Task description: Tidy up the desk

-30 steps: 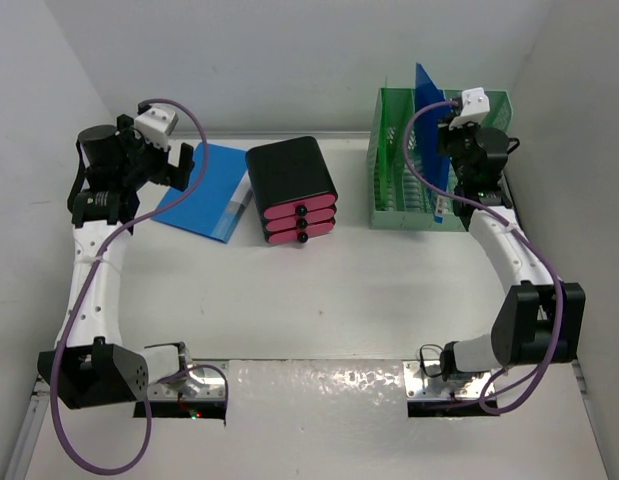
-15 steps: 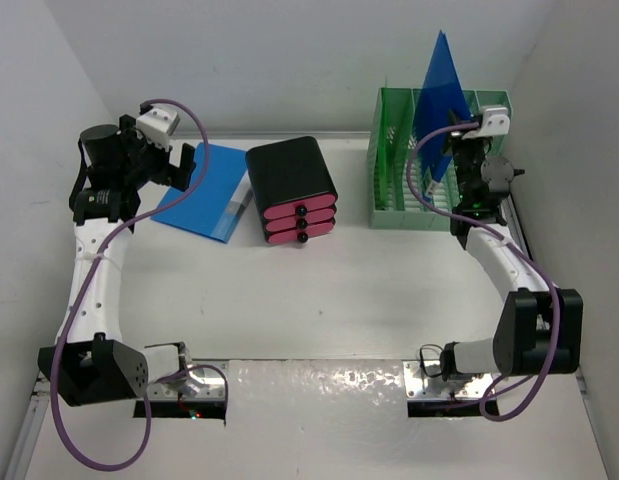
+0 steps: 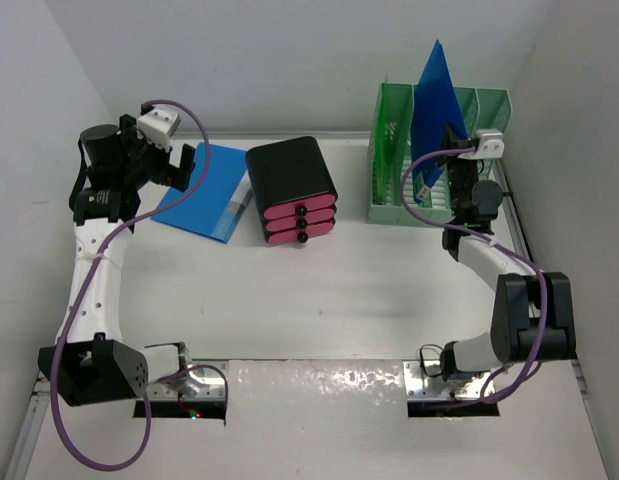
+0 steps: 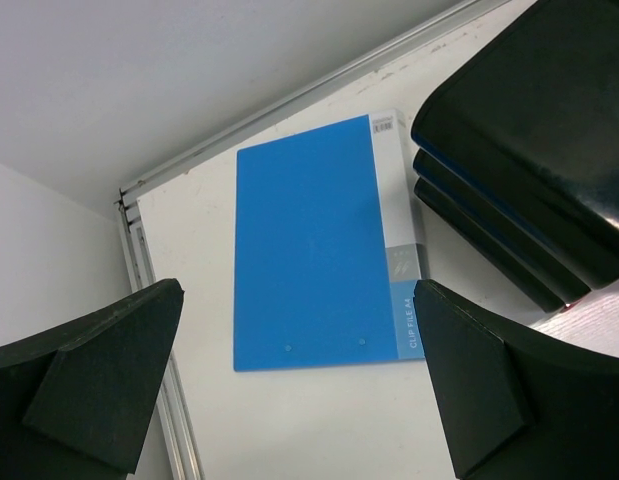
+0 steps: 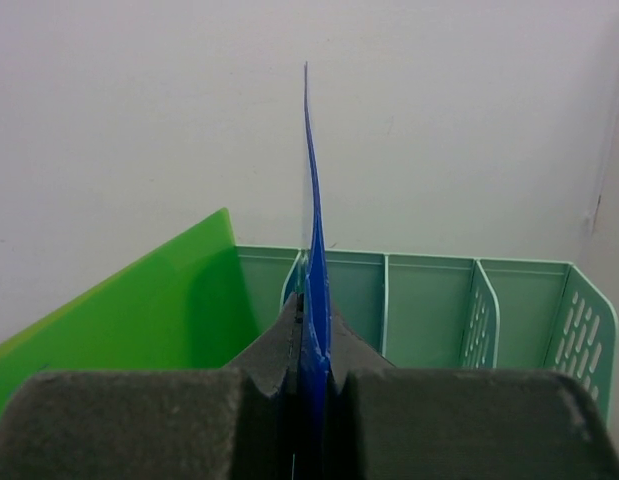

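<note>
Right gripper [image 5: 311,335] clamped on upright thin dark-blue plastic folder [image 5: 311,190]; left gripper [image 4: 297,292] spread wide, empty, over flat light-blue clip file [image 4: 309,230].

The space is enclosed by a plain matte white rear wall [image 3: 289,60] and matching left wall [image 3: 29,180] and right wall [image 3: 584,130], evenly lit.

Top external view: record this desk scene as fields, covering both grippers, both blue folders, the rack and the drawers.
left gripper: open, hovering above the flat blue folder
right gripper: shut on the upright blue folder
flat blue folder: lying on the desk, left of the drawer box
upright blue folder: edge-up over the mint file rack; seating unclear
drawer box: black, three pink drawers
</note>
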You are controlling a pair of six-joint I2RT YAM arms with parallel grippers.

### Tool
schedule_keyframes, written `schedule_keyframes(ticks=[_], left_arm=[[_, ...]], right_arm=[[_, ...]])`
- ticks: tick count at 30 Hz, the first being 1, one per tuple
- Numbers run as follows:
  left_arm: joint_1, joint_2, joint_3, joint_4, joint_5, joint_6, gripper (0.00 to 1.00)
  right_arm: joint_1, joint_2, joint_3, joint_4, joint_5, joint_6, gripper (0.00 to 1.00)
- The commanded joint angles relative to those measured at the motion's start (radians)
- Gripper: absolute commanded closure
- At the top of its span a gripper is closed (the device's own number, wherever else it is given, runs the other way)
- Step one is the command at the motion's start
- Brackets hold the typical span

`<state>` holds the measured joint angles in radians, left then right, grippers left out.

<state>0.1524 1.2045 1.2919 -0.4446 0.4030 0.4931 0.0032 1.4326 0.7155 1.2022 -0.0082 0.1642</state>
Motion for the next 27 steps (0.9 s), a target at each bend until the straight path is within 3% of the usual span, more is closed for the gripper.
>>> schedule_keyframes(ticks=[1, 11, 18, 21, 22, 26, 27], left_arm=[[0.009, -0.013, -0.003, 0.037, -0.004, 0.010, 0.00], [0.010, -0.016, -0.014, 0.044, -0.003, 0.009, 0.01], [0.010, -0.017, -0.026, 0.058, 0.002, 0.001, 0.00], [0.010, -0.020, -0.028, 0.057, -0.004, 0.001, 0.01], [0.010, -0.020, -0.029, 0.053, -0.010, 0.004, 0.00], [0.010, -0.023, -0.042, 0.044, -0.013, 0.024, 0.00], [0.010, -0.023, -0.046, 0.041, 0.003, 0.033, 0.01]], right_arm=[[0.001, 0.025, -0.033, 0.125, 0.001, -0.006, 1.00], [0.001, 0.020, -0.162, 0.099, 0.097, -0.049, 1.00], [0.001, 0.020, -0.100, -0.090, 0.108, -0.046, 1.00], [0.000, 0.017, -0.062, -0.187, 0.123, -0.063, 0.53], [0.001, 0.011, -0.050, -0.208, 0.119, -0.077, 0.32], [0.001, -0.043, -0.002, -0.370, 0.076, -0.098, 0.01], [0.000, -0.060, 0.012, -0.410, 0.077, -0.085, 0.01]])
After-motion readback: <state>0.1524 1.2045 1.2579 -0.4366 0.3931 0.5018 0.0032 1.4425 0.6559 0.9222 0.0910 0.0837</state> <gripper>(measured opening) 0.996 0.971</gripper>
